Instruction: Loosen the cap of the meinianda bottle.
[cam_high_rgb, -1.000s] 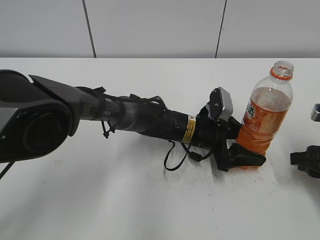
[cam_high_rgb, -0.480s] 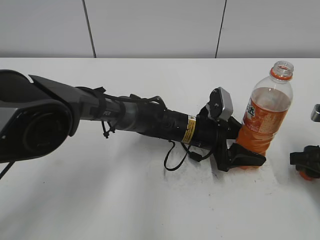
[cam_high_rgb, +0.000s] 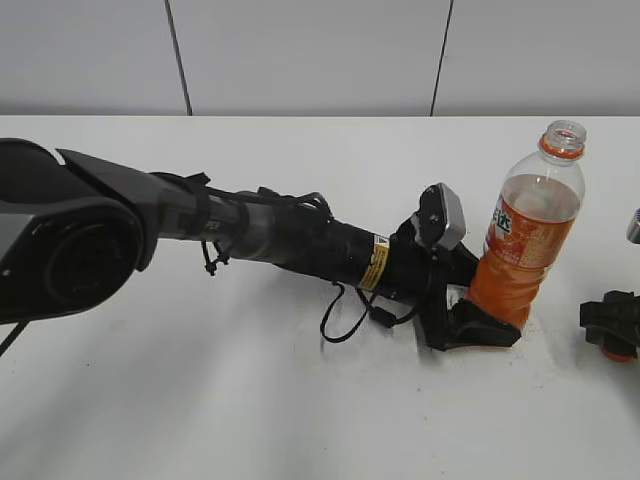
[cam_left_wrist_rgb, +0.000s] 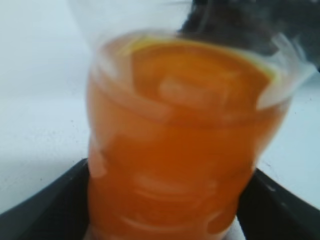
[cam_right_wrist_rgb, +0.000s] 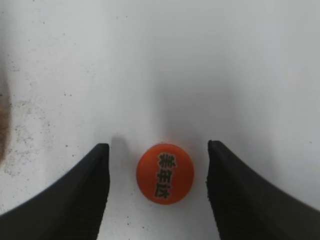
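1. The left gripper (cam_high_rgb: 478, 322) reaches in from the left of the bottle (cam_high_rgb: 528, 235) and its jaws are open around the bottle's waisted foot; the left wrist view shows a dark jaw at each side of the orange body
2. The bottle stands upright on the desk (cam_high_rgb: 300, 420), long axis vertical, its neck open at the top with only the orange ring left on it
3. Its label shows white and green lettering, too small to read
4. Right of the bottle, near the frame edge, the right gripper (cam_right_wrist_rgb: 158, 187) hangs over the cap (cam_right_wrist_rgb: 165, 173), jaws wide and apart from it
5. The cap lies flat on the desk between those jaws, top up, with black Chinese characters reading 美年达
6. Judged from this, the cap is already off, and the right arm is much the nearer to it
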